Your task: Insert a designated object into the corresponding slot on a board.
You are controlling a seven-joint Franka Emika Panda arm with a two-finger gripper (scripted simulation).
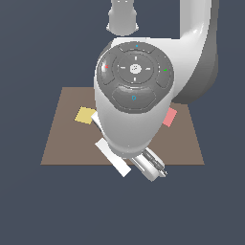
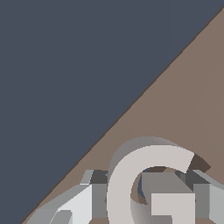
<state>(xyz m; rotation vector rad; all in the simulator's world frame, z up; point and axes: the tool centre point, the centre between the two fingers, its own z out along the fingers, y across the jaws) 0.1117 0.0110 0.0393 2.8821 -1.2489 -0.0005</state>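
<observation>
Pick-up step: the gripper [image 2: 144, 205] brackets the pale G block [image 2: 131, 183] lying on the board [image 2: 192, 96] near its edge, closure indeterminate; next, lift and locate the unseen slot.

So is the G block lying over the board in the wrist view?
Yes, the pale G block sits against the brown board, near its edge.

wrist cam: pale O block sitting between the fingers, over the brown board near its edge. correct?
Not quite. The wrist view shows a pale G block, not an O: it has an open gap and an inner bar. The rest holds: it sits between the gripper fingers, over the brown board, close to the board's edge.
</observation>
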